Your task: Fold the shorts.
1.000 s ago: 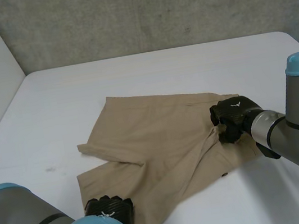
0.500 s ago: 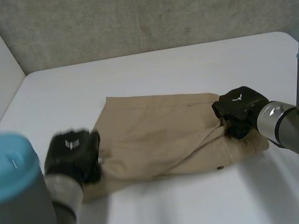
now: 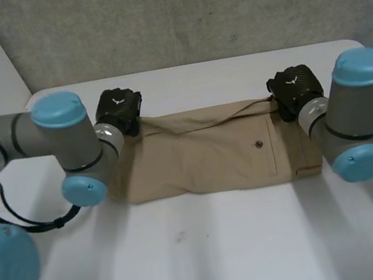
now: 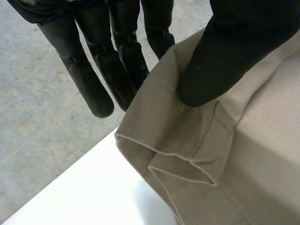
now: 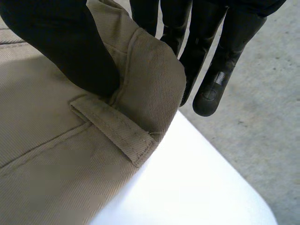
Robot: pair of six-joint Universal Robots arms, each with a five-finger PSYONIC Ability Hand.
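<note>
A second ago the shorts (image 3: 210,157) lay spread open in the middle of the desk (image 3: 226,254). Now the near half has been carried over the far half. The shorts lie in a long strip near the desk's far edge.

The left robot hand (image 3: 119,111) pinches the strip's far left corner. The right robot hand (image 3: 295,89) pinches the far right corner, by a belt loop (image 5: 112,133).

I think the first fold is done.
</note>
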